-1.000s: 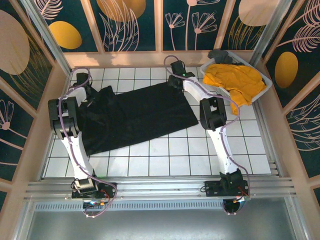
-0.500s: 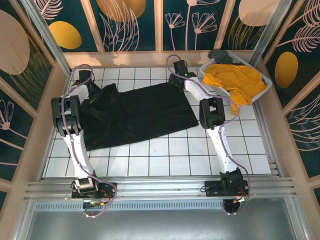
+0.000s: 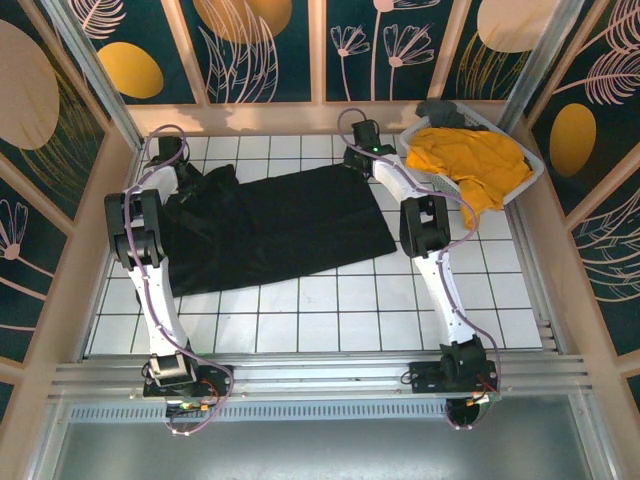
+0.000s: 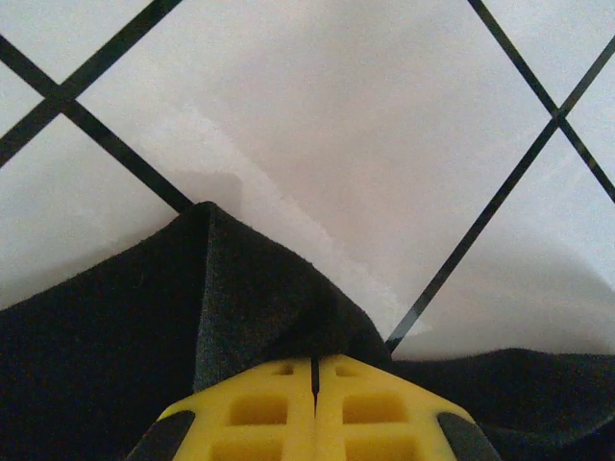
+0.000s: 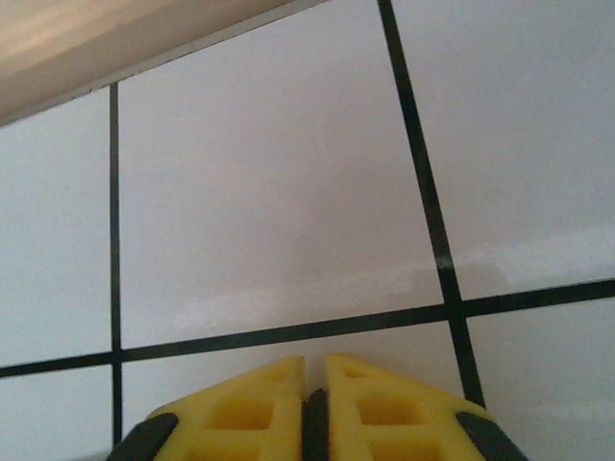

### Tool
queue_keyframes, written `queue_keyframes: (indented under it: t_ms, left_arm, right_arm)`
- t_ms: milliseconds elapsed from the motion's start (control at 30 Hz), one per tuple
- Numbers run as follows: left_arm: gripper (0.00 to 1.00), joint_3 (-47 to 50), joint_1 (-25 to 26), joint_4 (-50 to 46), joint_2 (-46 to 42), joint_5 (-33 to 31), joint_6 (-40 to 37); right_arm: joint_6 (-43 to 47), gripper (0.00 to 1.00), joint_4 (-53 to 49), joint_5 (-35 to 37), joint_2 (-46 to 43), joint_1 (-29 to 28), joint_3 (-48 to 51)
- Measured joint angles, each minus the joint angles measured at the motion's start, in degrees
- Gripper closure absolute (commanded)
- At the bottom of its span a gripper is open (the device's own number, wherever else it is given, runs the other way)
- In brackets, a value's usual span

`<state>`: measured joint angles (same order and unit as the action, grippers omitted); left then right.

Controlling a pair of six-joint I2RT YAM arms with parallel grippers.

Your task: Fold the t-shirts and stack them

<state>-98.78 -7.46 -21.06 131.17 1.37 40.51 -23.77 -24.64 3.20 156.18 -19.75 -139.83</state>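
- Left gripper (image 4: 314, 362): fingers pressed together, pinching a raised fold of the black t-shirt (image 3: 280, 225), which spreads out to its right.
- Right gripper (image 5: 314, 370): fingers nearly closed over white tiles (image 5: 269, 192). I cannot tell whether any cloth is caught between them.
- Mustard-yellow t-shirt (image 3: 470, 160): heaped in the basket (image 3: 533, 172), near the right gripper's right side.

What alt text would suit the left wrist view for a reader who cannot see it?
The left gripper, its yellow jaws shut, pinches a raised fold of the black t-shirt at the bottom of the frame. Beyond the cloth lies the white tiled table, crossed by dark grout lines.
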Motion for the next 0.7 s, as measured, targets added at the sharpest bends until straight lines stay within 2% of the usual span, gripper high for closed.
queue_keyframes:
  t_ms: [167,433,700]
  left_arm:
    - [1.0,-0.8,0.1,-0.8,0.2,0.1,0.0]
    - [1.0,-1.4,0.6,-1.2,-0.4,0.7,-0.7]
    - [1.0,-1.4,1.0,-1.0,-4.4,2.7,-1.0]
  right_arm:
    - [-0.3,1.0,1.7,2.5,-1.8,-0.2,3.4]
    - [-0.4,1.0,1.8,6.9,-9.4,0.5,13.3]
    - [-0.5,1.0,1.8,6.4,-15.2,2.8,16.9]
